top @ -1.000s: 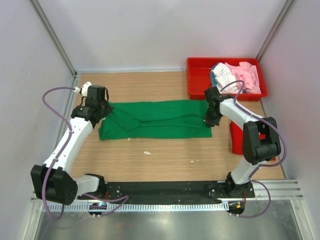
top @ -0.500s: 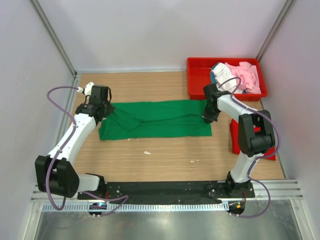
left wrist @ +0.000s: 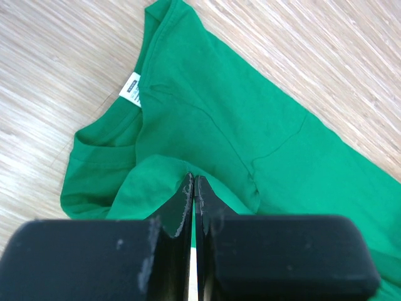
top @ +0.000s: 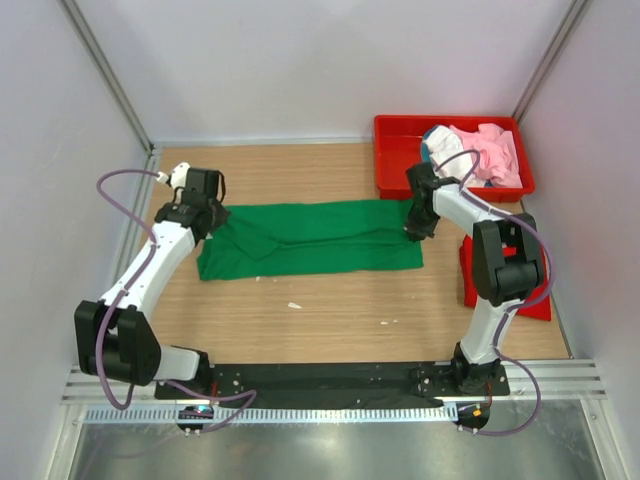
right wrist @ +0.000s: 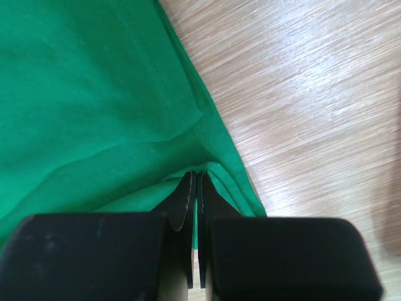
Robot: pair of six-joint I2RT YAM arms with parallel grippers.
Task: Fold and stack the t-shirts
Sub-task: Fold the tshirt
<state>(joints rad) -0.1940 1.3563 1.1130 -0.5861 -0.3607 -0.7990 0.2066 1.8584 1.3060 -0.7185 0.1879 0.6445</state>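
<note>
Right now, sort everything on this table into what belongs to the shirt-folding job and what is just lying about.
Belongs to the job:
green t-shirt, folded into a long strip, both arms' jaws shut on its ends
pale pink and white t-shirts, heaped in the red tray
red t-shirt, by the right arm

Just lying about:
red tray
small white scraps on the table

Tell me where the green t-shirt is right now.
In the top view the green t-shirt lies across the table, collar end pinched by the left gripper, hem end by the right gripper near the red tray.
</note>
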